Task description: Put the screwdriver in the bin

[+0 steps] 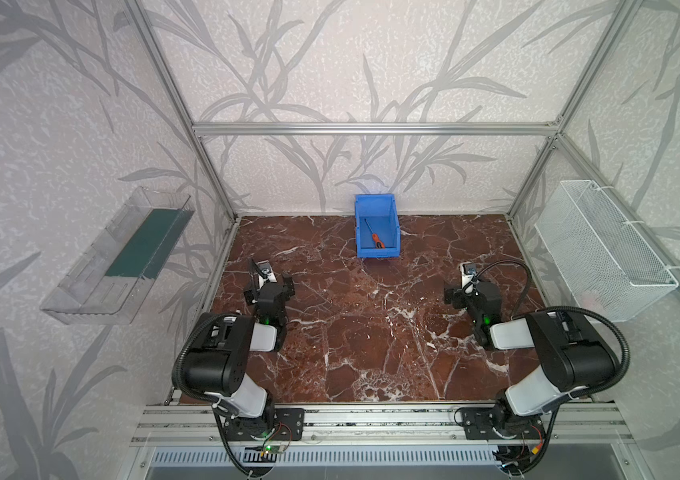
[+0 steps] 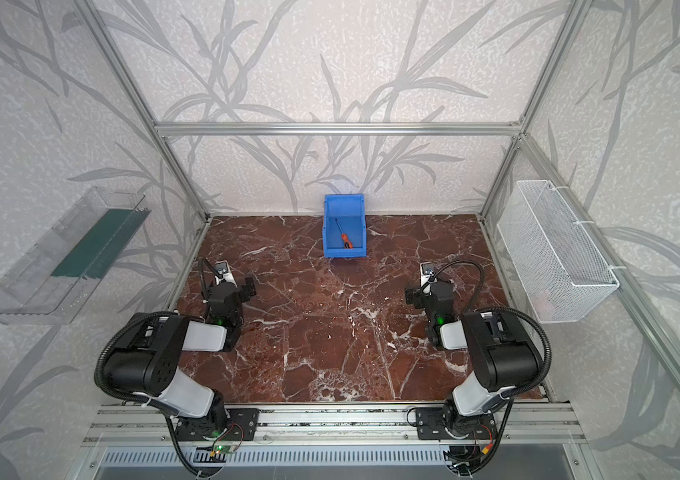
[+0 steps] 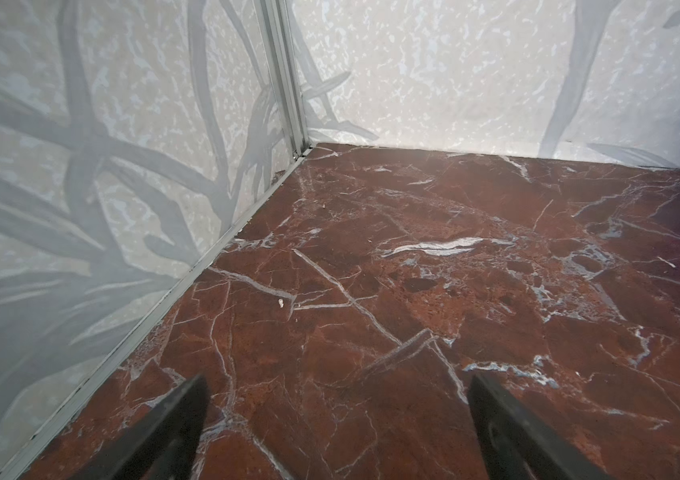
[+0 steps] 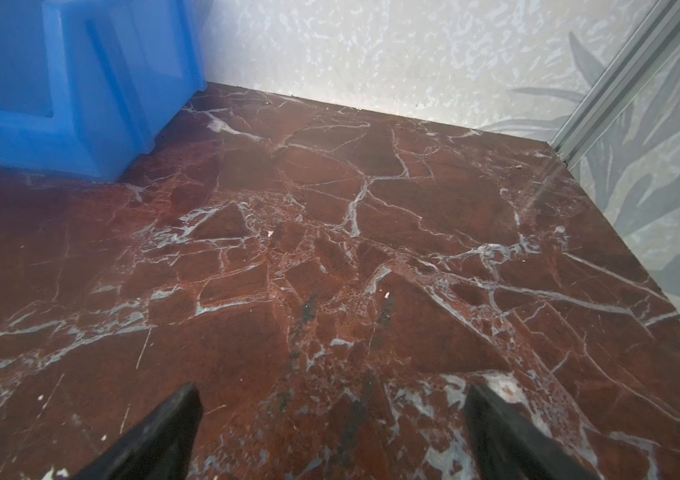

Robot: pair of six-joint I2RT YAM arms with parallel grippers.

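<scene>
The screwdriver (image 1: 375,238) lies inside the bin (image 1: 374,203), slantwise on its floor, with the orange handle and black cap toward the low front lip and the thin metal shaft toward the tall back wall; both top views show it so (image 2: 344,238). The bin, of bright blue moulded plastic, stands at the middle of the tabletop's (image 1: 371,332) far edge, against the back wall. The left arm (image 1: 222,357) poses its jaws near the left edge, the right arm (image 1: 566,353) near the right edge; both pairs of jaws stand wide and hold nothing, well apart from the bin, with bare tabletop between. In the right wrist view a stepped side wall of the bin (image 4: 80,83) shows beyond the dark jaw tips. The tabletop is glossy red-brown marble with white veins. A clear plastic tray (image 1: 118,257) hangs on the left wall, a white wire mesh basket (image 1: 604,249) on the right, within an aluminium frame (image 1: 371,128).
</scene>
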